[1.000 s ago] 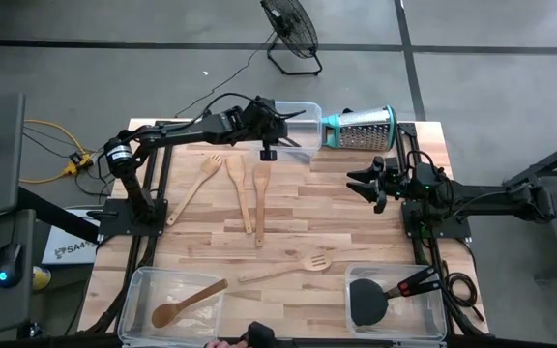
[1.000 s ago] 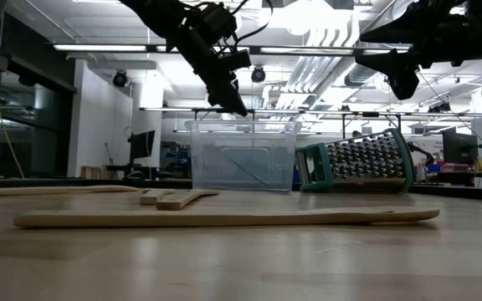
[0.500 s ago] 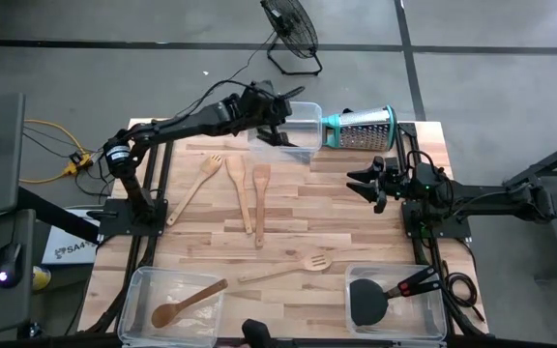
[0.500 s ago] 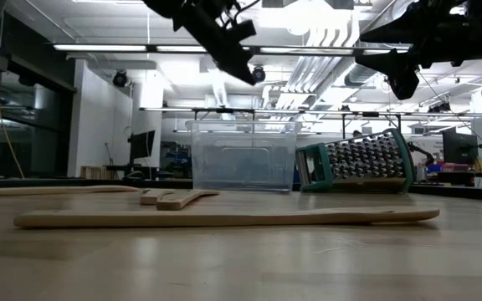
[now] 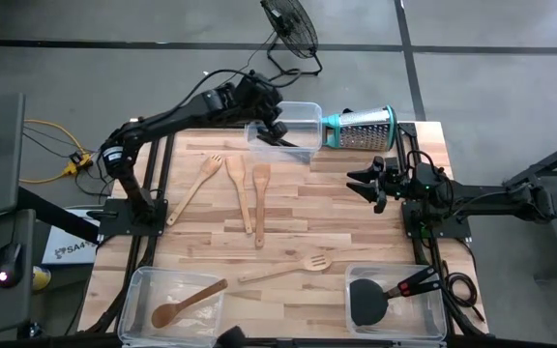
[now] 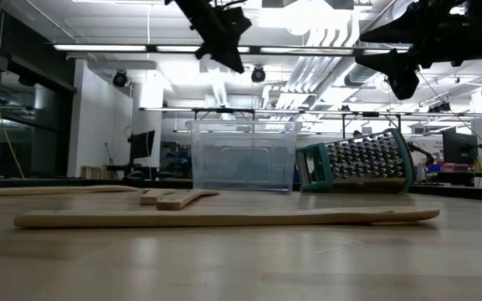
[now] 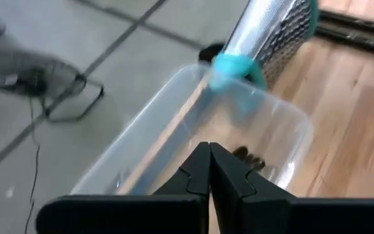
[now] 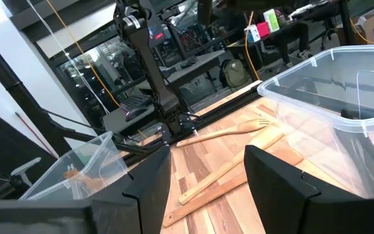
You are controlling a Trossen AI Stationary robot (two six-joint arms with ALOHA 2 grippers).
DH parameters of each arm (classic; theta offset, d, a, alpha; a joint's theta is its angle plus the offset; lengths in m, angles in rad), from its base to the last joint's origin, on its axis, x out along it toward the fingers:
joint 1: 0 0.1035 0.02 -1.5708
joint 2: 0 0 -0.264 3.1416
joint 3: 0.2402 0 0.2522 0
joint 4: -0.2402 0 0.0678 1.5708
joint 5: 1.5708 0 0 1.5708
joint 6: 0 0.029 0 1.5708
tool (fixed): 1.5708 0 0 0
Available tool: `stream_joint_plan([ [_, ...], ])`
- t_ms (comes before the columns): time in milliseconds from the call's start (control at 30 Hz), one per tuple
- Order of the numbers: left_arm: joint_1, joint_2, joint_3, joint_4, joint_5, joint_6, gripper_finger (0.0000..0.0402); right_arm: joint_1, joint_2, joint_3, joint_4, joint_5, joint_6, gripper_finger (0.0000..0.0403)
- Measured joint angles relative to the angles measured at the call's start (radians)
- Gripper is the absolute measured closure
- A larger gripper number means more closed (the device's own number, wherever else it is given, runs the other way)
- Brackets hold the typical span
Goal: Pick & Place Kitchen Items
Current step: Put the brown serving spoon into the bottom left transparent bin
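Your wooden table [image 5: 356, 208] shows partial completion: a wooden spoon [image 5: 187, 304] and a black spatula [image 5: 380, 298] are binned, while four wooden utensils [image 5: 247, 189] still lie loose mid-table. The far bin [image 5: 303, 113] sits at the table's edge, touching the grater [image 5: 361, 127], with open room elsewhere. Your left gripper [image 5: 273, 128] hangs above that bin, jaws closed and empty; your right gripper [image 5: 367, 185] waits, jaws part open and empty.

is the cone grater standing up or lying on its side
Lying on its side. The grater rests lengthwise at the table's far edge, beside the clear bin; the low view shows its teal rim facing sideways.
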Motion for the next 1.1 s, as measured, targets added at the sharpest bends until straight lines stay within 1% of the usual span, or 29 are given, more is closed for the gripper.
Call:
stream_joint_plan([
  [67, -0.002, -0.018, 0.000, -0.074, -0.023, -0.044, 0.0401, 0.000, 0.000, 0.000, 0.000, 0.000, 0.000, 0.0215],
  [133, -0.016, -0.036, 0.000, -0.122, -0.068, -0.092, 0.0401, 0.000, 0.000, 0.000, -0.002, 0.000, 0.000, 0.0215],
  [233, -0.025, -0.073, 0.000, -0.237, -0.139, -0.162, 0.0401, 0.000, 0.000, 0.000, -0.005, 0.001, 0.000, 0.0215],
  [367, -0.042, -0.121, -0.009, -0.363, -0.189, -0.254, 0.0401, 0.000, 0.000, 0.000, -0.007, 0.000, 0.000, 0.0215],
  [467, -0.055, -0.161, -0.037, -0.448, -0.201, -0.327, 0.0401, 0.000, 0.000, 0.000, -0.014, 0.000, 0.000, 0.0215],
  [633, -0.061, -0.233, -0.122, -0.538, -0.201, -0.496, 0.0401, 0.000, 0.000, 0.000, -0.015, 0.000, 0.000, 0.0215],
  [833, -0.061, -0.319, -0.260, -0.635, -0.186, -0.712, 0.0401, 0.000, 0.000, 0.000, -0.015, 0.000, 0.000, 0.0215],
  [1000, -0.059, -0.358, -0.392, -0.685, -0.103, -0.822, 0.0399, 0.000, 0.000, 0.000, -0.015, 0.000, 0.000, 0.0215],
  [1100, -0.060, -0.361, -0.461, -0.686, -0.048, -0.858, 0.0379, 0.000, 0.000, 0.000, -0.015, 0.000, 0.000, 0.0215],
])
